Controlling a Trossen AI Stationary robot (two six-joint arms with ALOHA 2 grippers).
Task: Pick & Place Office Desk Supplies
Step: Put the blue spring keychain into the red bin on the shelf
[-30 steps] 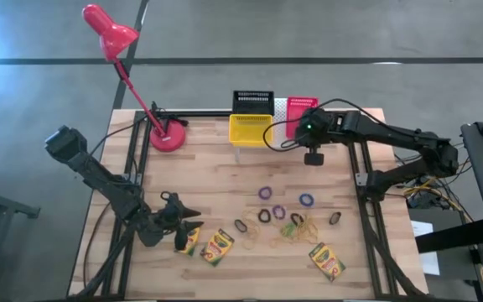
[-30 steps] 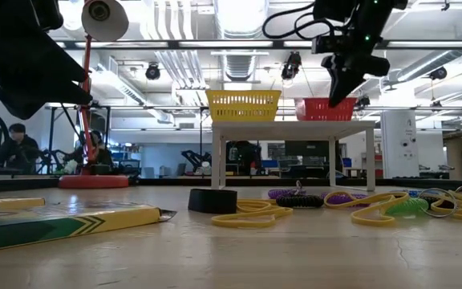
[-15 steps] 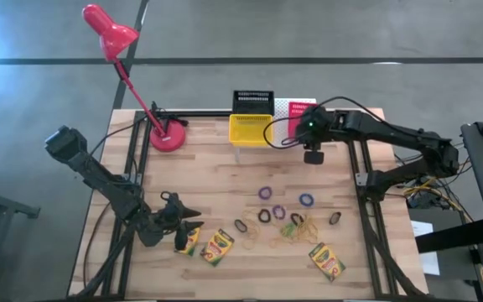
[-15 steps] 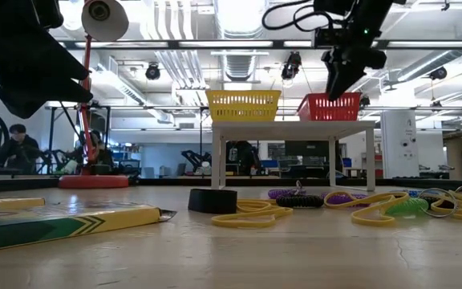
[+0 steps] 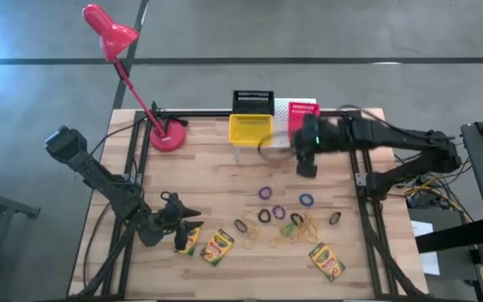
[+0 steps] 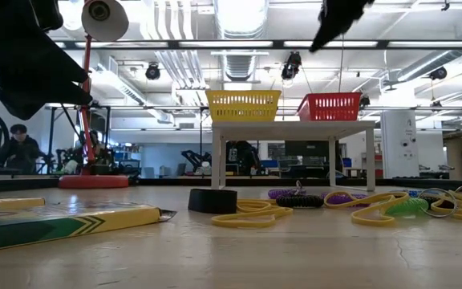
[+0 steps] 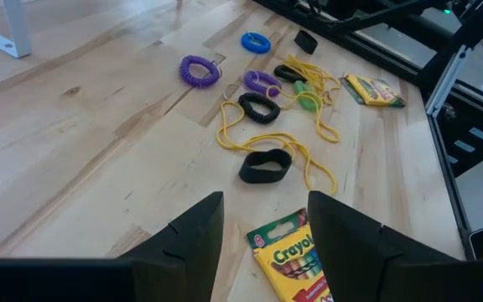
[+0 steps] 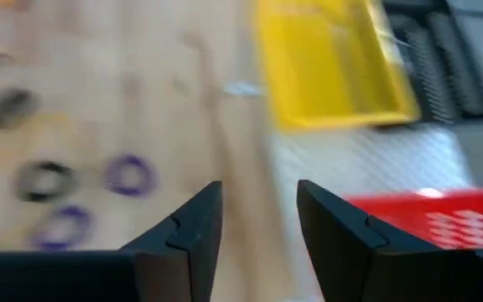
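Two crayon boxes (image 5: 217, 247) (image 5: 189, 241) lie flat near the front left, a third (image 5: 327, 261) at the front right. Purple, blue and black rings (image 5: 265, 193) and tan rubber bands (image 5: 304, 226) lie scattered at the table's middle. Yellow (image 5: 251, 130), black (image 5: 252, 102) and pink-red (image 5: 303, 113) baskets stand on the white riser (image 5: 282, 107) at the back. My left gripper (image 7: 262, 235) hovers open above a crayon box (image 7: 296, 264), not touching it. My right gripper (image 8: 258, 226) is open, with nothing between its fingers, in the air just in front of the riser (image 5: 306, 166).
A red desk lamp (image 5: 168, 134) stands at the back left, its head reaching out past the table's far edge. Bare wood lies between the riser and the rings. Black frame rails run along the table's left and right sides (image 5: 360, 180).
My right gripper has risen from just over the pink-red basket, almost out of the top of the low view, and has swung toward the table's near edge and a little left. The pink-red basket has shifted a little; the other baskets and the rings lie as before.
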